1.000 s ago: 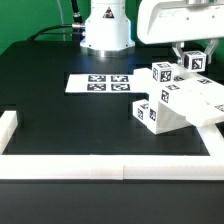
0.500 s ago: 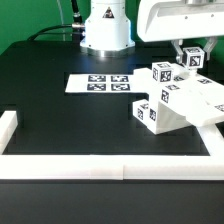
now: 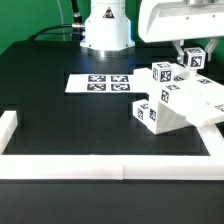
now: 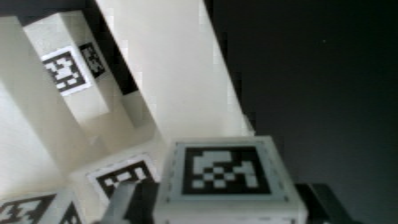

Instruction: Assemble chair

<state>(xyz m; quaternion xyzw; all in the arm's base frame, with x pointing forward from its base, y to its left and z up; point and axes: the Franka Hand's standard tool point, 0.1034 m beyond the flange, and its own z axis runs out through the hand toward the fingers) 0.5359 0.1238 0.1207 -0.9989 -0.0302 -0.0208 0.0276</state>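
The white chair parts (image 3: 178, 106) lie in a cluster at the exterior view's right, several of them showing black-and-white tags. One tagged block (image 3: 163, 72) stands on top of the cluster. My gripper (image 3: 195, 52) is above the cluster's far right and is shut on a small white tagged block (image 3: 196, 59), held just above the other parts. In the wrist view the held block (image 4: 221, 170) sits between my two fingers (image 4: 128, 205), with long white chair bars (image 4: 160, 70) and more tags below it.
The marker board (image 3: 100, 83) lies flat on the black table at centre back. White border rails run along the front (image 3: 110, 167) and the left (image 3: 8, 128). The robot base (image 3: 105, 25) stands at the back.
My gripper has kept the held block at about the same height. The other chair parts have not moved.
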